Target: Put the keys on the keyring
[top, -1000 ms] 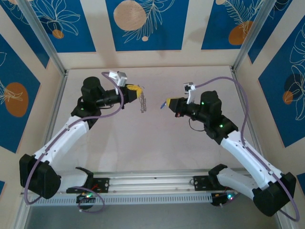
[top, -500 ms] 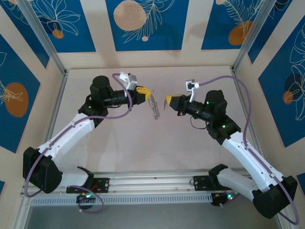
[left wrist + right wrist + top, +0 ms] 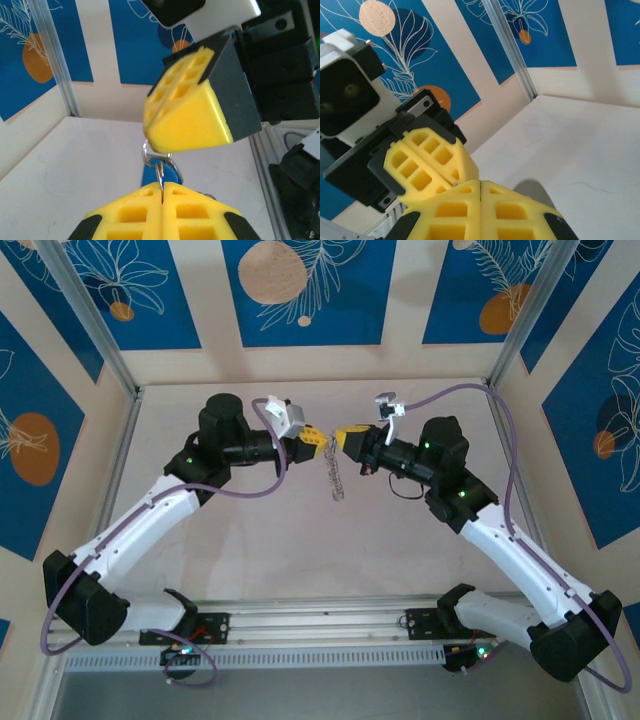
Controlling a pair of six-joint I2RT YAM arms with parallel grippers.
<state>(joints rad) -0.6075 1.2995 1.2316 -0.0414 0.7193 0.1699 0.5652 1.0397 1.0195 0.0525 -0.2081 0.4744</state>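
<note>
Left jaws: pressed together on the keyring [image 3: 335, 478], its silvery ring [image 3: 156, 161] caught in their seam, the rest dangling above the worktop [image 3: 250, 540], mid-width and nearer the far edge; right jaws: together on the key [image 3: 171, 176], blue head poking out against the ring. Both sets meet tip to tip, raised off the worktop.

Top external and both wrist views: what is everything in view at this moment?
keyring: one, silvery ring and chain, hanging from the left gripper at the centre
key: one, blue head, at the right gripper's tip beside the ring
table: one, off-white, below the grippers
wall panels: several, blue with leaf prints, around the table
left gripper: one, yellow fingers, shut on the keyring
right gripper: one, yellow fingers, shut, meeting the left tip to tip
</note>
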